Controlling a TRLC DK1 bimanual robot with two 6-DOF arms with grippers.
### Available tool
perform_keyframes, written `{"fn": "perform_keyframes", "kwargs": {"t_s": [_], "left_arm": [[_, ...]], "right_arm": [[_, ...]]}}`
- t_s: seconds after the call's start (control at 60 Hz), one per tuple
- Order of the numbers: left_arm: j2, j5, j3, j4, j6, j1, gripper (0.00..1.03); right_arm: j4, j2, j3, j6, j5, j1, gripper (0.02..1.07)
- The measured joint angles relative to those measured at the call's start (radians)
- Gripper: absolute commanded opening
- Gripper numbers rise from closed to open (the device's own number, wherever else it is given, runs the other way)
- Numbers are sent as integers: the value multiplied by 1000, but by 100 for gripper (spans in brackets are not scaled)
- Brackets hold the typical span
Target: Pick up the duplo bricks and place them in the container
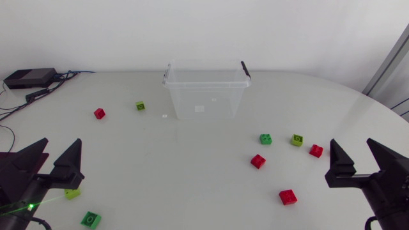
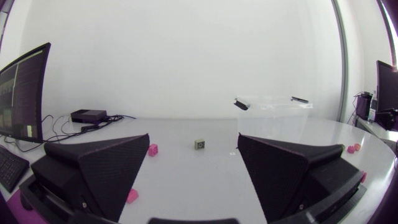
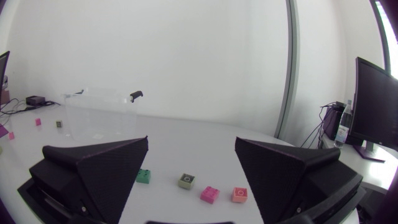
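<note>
I am reading the left gripper [image 1: 61, 144] as hanging over the near left part of the table [image 1: 192, 185]. Its fingers are standing wide apart and gripping nothing. The right gripper [image 1: 352, 144] is hanging over the near right part, and its fingers are also standing wide apart and gripping nothing.

The clear container [image 1: 217, 96] is standing upright at the far middle of the table, open at the top, with a black handle at each end.

I am counting eleven bricks, all lying on the table outside the container:
- Left of the container, the far-left red brick [image 1: 99, 113] and the far-left green brick [image 1: 140, 106] are lying near each other but apart.
- Near the left gripper, the lime brick [image 1: 72, 193] is lying just beside the arm, with the near green brick [image 1: 90, 219] nearer still.
- On the right, the dark green brick [image 1: 265, 138], the yellow-green brick [image 1: 296, 140] and the right red brick [image 1: 316, 151] are forming a loose row.
- The middle red brick [image 1: 257, 161] is lying nearer than that row, and the near red brick [image 1: 287, 197] nearest of all.
- One more red brick is lying by the left gripper, and another by the right gripper's finger.

A black box [image 1: 29, 78] with cables is sitting at the far left corner.
</note>
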Motion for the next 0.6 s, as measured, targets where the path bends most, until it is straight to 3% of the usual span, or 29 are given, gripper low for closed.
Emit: {"fn": "perform_keyframes", "kwargs": {"t_s": [0.6], "left_arm": [[0, 0, 0, 0, 4, -1, 99]], "right_arm": [[4, 0, 0, 0, 0, 12, 103]]}}
